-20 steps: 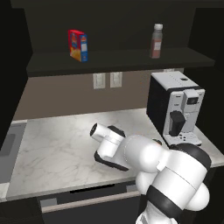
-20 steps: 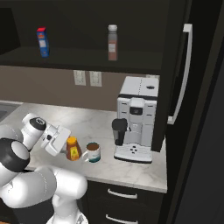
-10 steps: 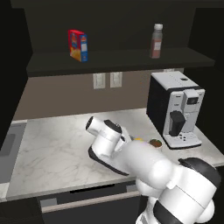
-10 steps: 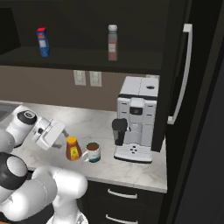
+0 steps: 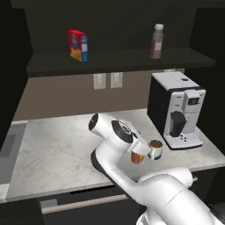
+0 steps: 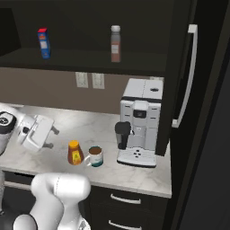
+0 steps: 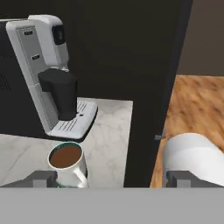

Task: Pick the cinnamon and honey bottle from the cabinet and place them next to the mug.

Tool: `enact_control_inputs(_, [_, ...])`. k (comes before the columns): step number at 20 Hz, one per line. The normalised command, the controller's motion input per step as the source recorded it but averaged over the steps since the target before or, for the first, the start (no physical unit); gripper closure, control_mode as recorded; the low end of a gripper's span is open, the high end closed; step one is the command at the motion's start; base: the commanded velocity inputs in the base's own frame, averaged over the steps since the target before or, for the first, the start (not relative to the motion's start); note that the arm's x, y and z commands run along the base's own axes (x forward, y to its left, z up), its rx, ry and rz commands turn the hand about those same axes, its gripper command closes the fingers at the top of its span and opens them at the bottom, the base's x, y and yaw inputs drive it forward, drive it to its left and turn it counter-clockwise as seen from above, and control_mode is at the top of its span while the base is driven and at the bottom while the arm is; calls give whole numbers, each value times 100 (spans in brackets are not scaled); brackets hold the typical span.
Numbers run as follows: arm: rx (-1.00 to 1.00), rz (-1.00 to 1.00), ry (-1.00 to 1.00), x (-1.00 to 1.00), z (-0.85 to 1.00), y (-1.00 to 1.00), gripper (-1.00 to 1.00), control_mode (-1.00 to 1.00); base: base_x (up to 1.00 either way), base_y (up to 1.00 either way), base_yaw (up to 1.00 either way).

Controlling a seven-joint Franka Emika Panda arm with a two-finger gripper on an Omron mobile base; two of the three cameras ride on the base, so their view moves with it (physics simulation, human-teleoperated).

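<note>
I have the gripper (image 6: 48,138) raised well above the counter with its jaws spread wide and nothing between them. In the right base view it sits just to the left of the honey bottle (image 6: 74,152), apart from it, and the honey bottle stands upright on the marble counter (image 6: 85,128) just beside the mug (image 6: 95,156) — so I judge that half of the job done.

What matters now is the cinnamon (image 6: 115,43). It stands upright on the shelf board of the cabinet (image 6: 85,58), well above the gripper and off to its right, roughly over the coffee machine (image 6: 140,121). Its long axis is vertical, so I would want the fingers to come at it level from the front, closing across the slim body below the pale cap. From the left base view the same bottle (image 5: 157,41) is high on the right of the shelf, well apart from the red-blue box (image 5: 78,45) at the shelf's left, so there is nothing near it to knock.

The hand camera looks along the counter at the mug (image 7: 68,162) and the coffee machine (image 7: 48,70), not upward — the hand has to lift and swing right before the shelf is even in its sight. Only one arm here, so reach is a question of raising it high enough to clear the shelf edge.
</note>
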Motion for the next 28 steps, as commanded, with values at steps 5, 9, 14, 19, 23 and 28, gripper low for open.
enact_control_inputs(5, [1, 38, -1, -80, 80, -44, -100, -100, 0, 0, 0])
enact_control_inputs(9, [1, 48, -1, -53, 89, -67, -100, -100, 0, 0, 0])
enact_control_inputs(14, [1, 53, 0, -31, 99, -72, -100, -100, 0, 0, 0])
enact_control_inputs(19, [7, 55, 0, -3, 100, -60, -100, -100, 0, 0, 0])
enact_control_inputs(23, [10, 55, 0, -4, 81, -33, -100, -100, 0, 0, 0])
enact_control_inputs(28, [5, 43, -3, 0, 22, -2, -100, -100, 0, 0, 0])
